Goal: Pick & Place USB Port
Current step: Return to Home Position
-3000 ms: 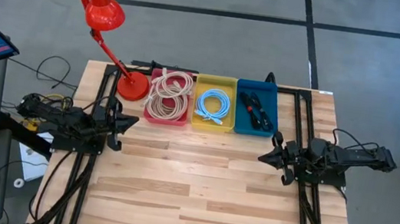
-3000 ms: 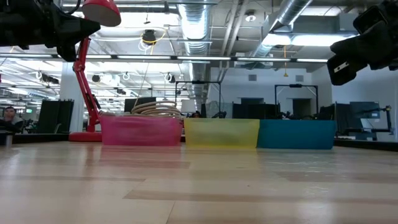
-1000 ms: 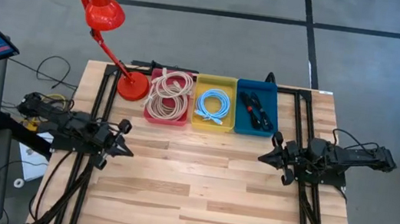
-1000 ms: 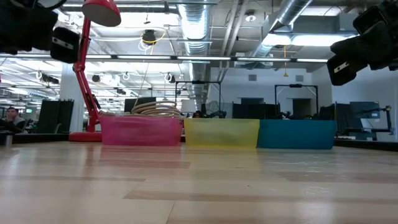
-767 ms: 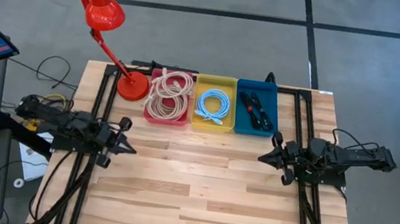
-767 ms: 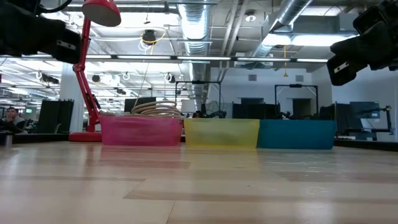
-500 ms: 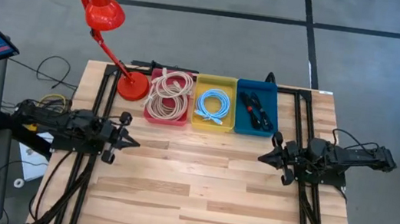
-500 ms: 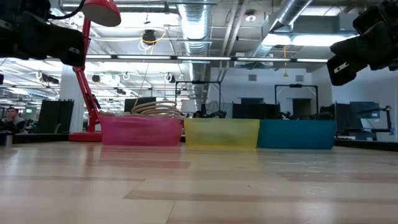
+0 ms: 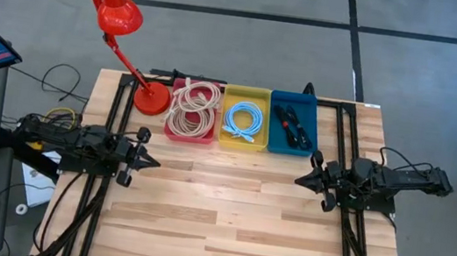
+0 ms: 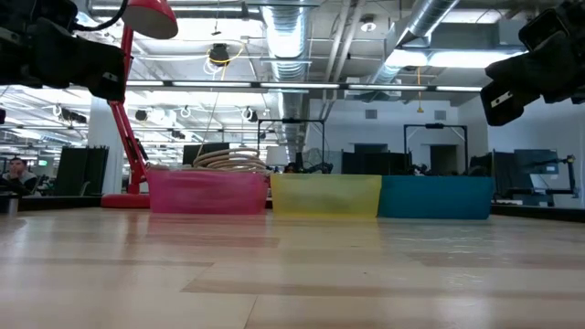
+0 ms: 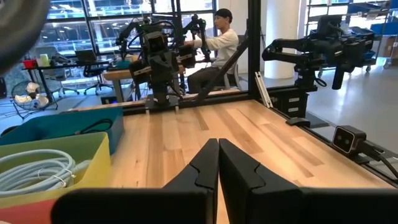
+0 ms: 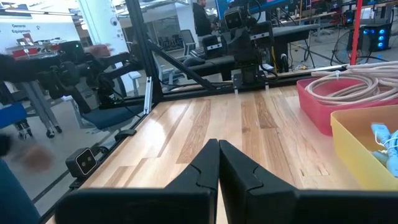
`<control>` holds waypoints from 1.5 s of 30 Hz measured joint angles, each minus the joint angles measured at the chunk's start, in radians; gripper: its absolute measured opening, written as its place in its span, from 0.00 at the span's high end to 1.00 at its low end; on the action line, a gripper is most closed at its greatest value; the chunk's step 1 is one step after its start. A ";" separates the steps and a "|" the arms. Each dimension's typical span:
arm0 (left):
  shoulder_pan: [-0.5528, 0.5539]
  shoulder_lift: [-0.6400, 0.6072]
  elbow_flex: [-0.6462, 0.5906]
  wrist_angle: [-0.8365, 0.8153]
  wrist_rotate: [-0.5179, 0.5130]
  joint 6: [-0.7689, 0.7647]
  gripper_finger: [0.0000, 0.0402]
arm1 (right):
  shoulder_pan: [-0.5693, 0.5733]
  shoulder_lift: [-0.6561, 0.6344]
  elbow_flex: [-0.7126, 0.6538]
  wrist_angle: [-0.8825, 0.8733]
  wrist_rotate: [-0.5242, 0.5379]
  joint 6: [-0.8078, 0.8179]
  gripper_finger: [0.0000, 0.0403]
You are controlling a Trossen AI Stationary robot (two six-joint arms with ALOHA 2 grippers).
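Observation:
Three bins stand in a row at the table's far edge. The pink bin (image 9: 193, 111) holds beige cable coils, the yellow bin (image 9: 245, 119) a light blue cable, and the blue bin (image 9: 293, 124) dark cables with red parts. I cannot make out a USB port among them. My left gripper (image 9: 156, 162) hangs level above the table's left side, shut and empty, pointing right. My right gripper (image 9: 297, 179) hangs level above the right side, shut and empty, pointing left. Each wrist view shows its fingertips (image 11: 218, 144) (image 12: 218, 144) pressed together over bare wood.
A red desk lamp (image 9: 121, 15) stands with its base (image 9: 153, 98) on the far left corner, next to the pink bin. The wooden tabletop (image 9: 235, 209) between and in front of the arms is bare. People sit at other benches beyond the table.
My left gripper has swung a little toward the table's near edge and now points straight across to the right. It stays shut.

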 joint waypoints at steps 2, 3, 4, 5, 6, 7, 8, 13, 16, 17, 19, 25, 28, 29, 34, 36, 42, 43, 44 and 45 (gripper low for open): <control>0.000 0.004 0.000 0.000 0.000 0.000 0.97 | 0.000 0.000 0.000 0.000 0.000 0.000 1.00; 0.000 0.007 0.000 0.001 0.000 0.000 0.97 | 0.000 0.000 0.000 0.000 0.000 0.000 1.00; 0.000 0.011 0.000 0.001 0.000 0.000 0.97 | 0.000 0.000 0.000 0.000 0.000 0.000 1.00; 0.000 0.014 0.000 0.001 0.000 0.000 0.97 | 0.000 0.000 0.000 0.000 0.000 0.000 1.00; 0.000 0.016 0.000 0.001 0.000 0.000 0.97 | 0.000 0.000 0.000 0.000 0.000 0.000 1.00; 0.000 0.019 0.000 0.002 0.000 0.000 0.97 | 0.000 0.000 0.000 0.000 0.000 0.000 1.00; 0.000 0.022 0.000 0.002 0.000 0.000 0.97 | 0.000 0.000 0.000 0.000 0.000 0.000 1.00; 0.000 0.042 0.000 0.004 0.000 0.000 0.97 | 0.000 0.000 0.000 0.000 0.000 0.000 1.00; 0.000 0.056 0.000 0.004 0.000 0.000 0.97 | 0.000 0.000 0.000 0.000 0.000 0.000 1.00; 0.000 0.060 0.000 0.004 0.000 0.000 0.97 | 0.000 0.000 0.000 0.000 0.000 0.000 1.00; 0.000 0.068 0.000 0.004 0.000 0.000 0.97 | 0.000 0.000 0.000 0.000 0.000 0.000 1.00; 0.000 0.087 0.000 0.005 0.000 0.000 0.97 | 0.000 0.000 0.000 0.000 0.000 0.000 1.00; 0.000 0.094 0.000 0.004 0.000 0.000 0.97 | 0.000 0.000 0.000 0.000 0.000 0.000 1.00; 0.000 0.094 0.000 0.005 0.000 0.000 0.97 | 0.000 0.000 0.000 0.000 0.000 0.000 1.00; 0.000 0.095 0.000 0.005 0.000 0.000 0.97 | 0.000 0.000 0.000 0.000 0.000 0.000 1.00; 0.000 0.095 0.000 0.005 0.000 0.000 0.97 | 0.000 0.000 0.000 0.000 0.000 0.000 1.00; 0.000 0.095 0.000 0.005 0.000 0.000 0.97 | 0.000 0.000 0.000 0.000 0.000 0.000 1.00; 0.000 0.095 0.000 0.005 0.000 0.000 0.97 | 0.000 0.000 0.000 0.000 0.000 0.000 1.00; 0.000 0.095 0.000 0.005 0.000 0.000 0.97 | 0.000 0.000 0.000 0.000 0.000 0.000 1.00; 0.000 0.095 0.000 0.005 0.000 0.000 0.97 | 0.000 0.000 0.000 0.000 0.000 0.000 1.00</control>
